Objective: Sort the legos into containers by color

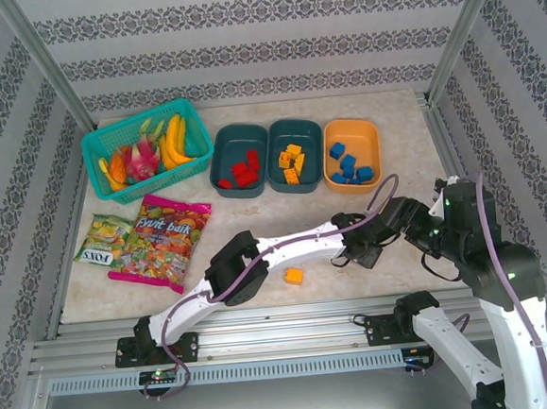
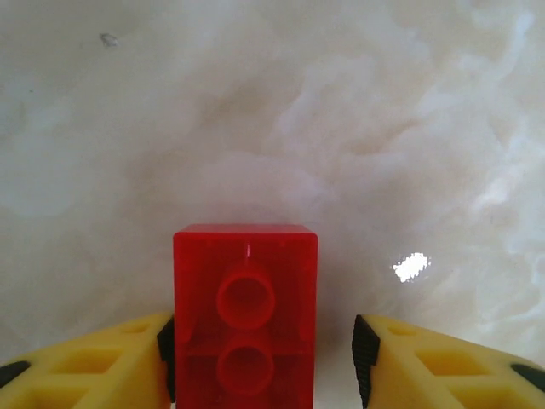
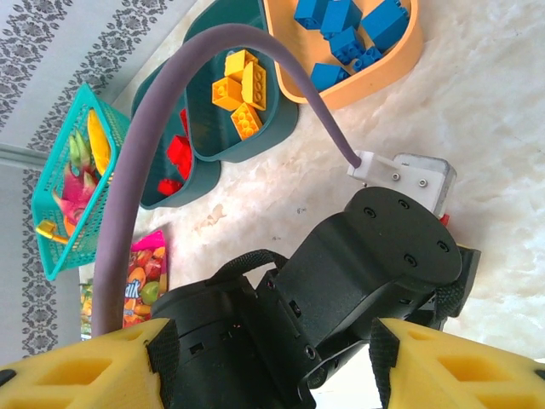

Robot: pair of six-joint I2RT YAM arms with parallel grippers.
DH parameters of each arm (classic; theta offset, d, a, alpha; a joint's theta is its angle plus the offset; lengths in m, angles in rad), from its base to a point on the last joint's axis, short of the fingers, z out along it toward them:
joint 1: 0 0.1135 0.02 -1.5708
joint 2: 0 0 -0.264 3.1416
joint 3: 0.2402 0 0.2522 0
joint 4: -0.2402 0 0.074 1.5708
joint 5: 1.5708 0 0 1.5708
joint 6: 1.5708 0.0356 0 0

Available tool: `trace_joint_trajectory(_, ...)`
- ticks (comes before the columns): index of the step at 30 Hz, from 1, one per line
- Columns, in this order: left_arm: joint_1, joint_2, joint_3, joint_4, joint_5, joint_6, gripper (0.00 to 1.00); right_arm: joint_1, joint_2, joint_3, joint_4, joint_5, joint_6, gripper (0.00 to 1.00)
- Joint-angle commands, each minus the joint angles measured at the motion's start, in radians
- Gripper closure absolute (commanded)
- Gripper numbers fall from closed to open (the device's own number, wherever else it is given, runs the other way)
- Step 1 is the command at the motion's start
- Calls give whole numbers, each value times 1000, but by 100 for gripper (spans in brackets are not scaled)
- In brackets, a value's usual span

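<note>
1. The left gripper (image 2: pixel 264 351) stands open low over the marble table (image 2: pixel 281 128). Its yellow fingers (image 2: pixel 94 366) flank a red lego brick (image 2: pixel 245 298).
2. The left pad touches the brick's side, and the right pad stands apart from it.
3. The red lego brick lies on the table with 2 round sockets facing the wrist camera.
4. From above, the left arm (image 1: pixel 259 258) reaches across to the right half of the table, well apart from the tubs.
5. The right gripper (image 3: pixel 268 366) is spread wide with nothing between its pads. The left arm's black wrist housing (image 3: pixel 358 256) sits just beyond the gap.
6. 1 orange lego (image 1: pixel 294 276) lies loose on the table, just beside the left arm and near the front edge.
7. 3 tubs stand in a row at the back:
   - The left teal tub (image 1: pixel 235 136) holds red legos (image 1: pixel 243 172).
   - The middle teal tub (image 1: pixel 296 132) holds orange-yellow legos (image 1: pixel 293 162).
   - The orange tub (image 1: pixel 368 140) holds blue legos (image 1: pixel 349 167).
8. A turquoise mesh basket (image 1: pixel 149 184) of toy fruit (image 1: pixel 155 149) stands left of the tubs, with 2 snack bags (image 1: pixel 163 242) in front of it.
</note>
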Motion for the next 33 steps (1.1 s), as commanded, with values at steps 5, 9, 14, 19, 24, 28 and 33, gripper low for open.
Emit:
trace_joint_trajectory(5,-20,15,9,-65,-41,53,71,-1,0,-17,18,-29,19,37)
trace_joint_trajectory(9,-11,-34,-16,-52,-75,48,74,-1,25,-11,10,-28,10,37)
trace_joint_trajectory(14,51,-157,-106,-12,-62,6,74,-1,78,-17,9,-69,-12,37)
trace_joint_trajectory(19,129,-325,-252,39,-47,-24,74,-3,159,-8,59,-139,-35,37)
trace_joint_trajectory(24,222,-454,-366,45,-21,-47,74,-4,267,16,218,-290,-35,37)
trace_joint_trajectory(28,337,-546,-422,45,-13,-58,74,0,384,63,258,-318,-60,38)
trace_joint_trajectory(33,494,-590,-427,48,-4,-16,73,30,500,89,364,-318,-59,39)
